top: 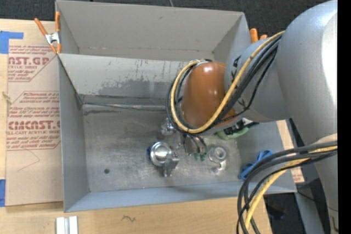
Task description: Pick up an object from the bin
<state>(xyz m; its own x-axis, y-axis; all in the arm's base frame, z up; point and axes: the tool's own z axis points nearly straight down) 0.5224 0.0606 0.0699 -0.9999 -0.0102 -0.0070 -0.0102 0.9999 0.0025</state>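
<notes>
A grey metal bin [71, 134] is seen from above, its sloped walls running down to a flat, scuffed floor. Most of that floor is bare; the few loose things in it are gathered in the near right part. A shiny silver piece with a rounded, domed top [159, 154] lies on the floor a little right of the middle, towards the near wall, and a smaller bit of bright metal is seen touching its right side. Further right, near the right wall, a pale silver ring-shaped piece [218, 154] lies flat, well apart from the domed one. A small dark mark [107, 171] is found alone on the left part of the floor. The arm is brought in from the right, its wrist hidden under a brown-orange cover [204, 93] around which yellow and black cables [176, 97] are looped. The gripper [186, 146] is held low, close to the floor, between the domed piece and the ring, nearer to the ring and just beside its left edge. Whether the gripper is spread or closed cannot be told, since its tip is crowded by the cables and metal parts, and nothing can be made out as held in it.
</notes>
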